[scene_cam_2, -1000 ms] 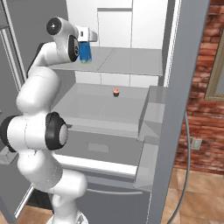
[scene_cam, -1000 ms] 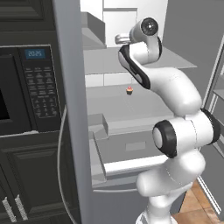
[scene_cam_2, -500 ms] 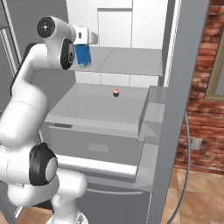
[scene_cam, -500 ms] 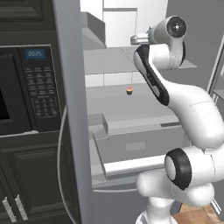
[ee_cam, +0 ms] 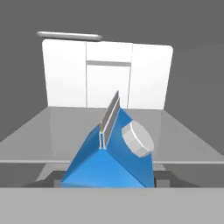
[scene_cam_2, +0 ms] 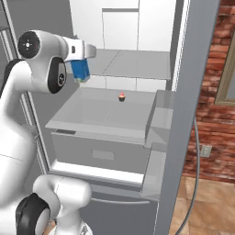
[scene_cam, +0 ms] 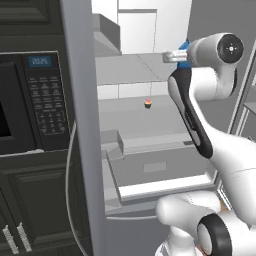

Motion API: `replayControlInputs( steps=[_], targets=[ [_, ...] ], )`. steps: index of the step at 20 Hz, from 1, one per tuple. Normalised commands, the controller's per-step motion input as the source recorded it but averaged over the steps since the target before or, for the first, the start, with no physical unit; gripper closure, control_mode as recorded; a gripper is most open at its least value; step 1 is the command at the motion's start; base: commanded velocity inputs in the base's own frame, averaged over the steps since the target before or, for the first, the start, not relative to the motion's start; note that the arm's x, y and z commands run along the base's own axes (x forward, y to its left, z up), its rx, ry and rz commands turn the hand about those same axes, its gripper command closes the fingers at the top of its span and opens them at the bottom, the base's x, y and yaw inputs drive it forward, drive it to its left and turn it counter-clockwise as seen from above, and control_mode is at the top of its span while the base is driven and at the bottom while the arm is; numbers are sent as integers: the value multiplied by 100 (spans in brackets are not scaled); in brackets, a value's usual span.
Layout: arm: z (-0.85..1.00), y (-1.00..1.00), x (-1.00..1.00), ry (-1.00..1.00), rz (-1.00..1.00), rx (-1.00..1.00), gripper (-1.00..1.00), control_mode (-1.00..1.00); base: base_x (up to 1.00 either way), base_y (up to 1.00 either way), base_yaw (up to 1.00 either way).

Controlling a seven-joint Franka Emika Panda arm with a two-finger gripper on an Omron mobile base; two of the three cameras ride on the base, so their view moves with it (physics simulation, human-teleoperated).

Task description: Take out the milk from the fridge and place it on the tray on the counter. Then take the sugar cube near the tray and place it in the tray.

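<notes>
Standing at the left of the left base view was the black microwave with its keypad (scene_cam: 42, 110); further right, the small red-topped cupcake (scene_cam_2: 121, 97) sat on the light grey fridge shelf (scene_cam_2: 98, 112). The jaws (scene_cam_2: 81, 69) pinched the bright-blue gabled milk carton (scene_cam_2: 81, 70) in front of the grey fridge (scene_cam: 80, 150). It should be kept upright, I think, and drawn straight back.
</notes>
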Motion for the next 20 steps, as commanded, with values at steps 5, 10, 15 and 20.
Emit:
replayControlInputs(
  steps=[5, 10, 15, 20],
  targets=[
    [-1, -9, -100, 20, 0, 0, 100, -100, 0, 0, 0],
    [-9, 0, -90, -1, 0, 0, 100, -100, 0, 0, 0],
    [-62, 0, -49, 1, 0, 0, 100, -100, 0, 0, 0],
    [-52, 0, -8, 1, 0, 0, 100, -100, 0, 0, 0]
  ],
)
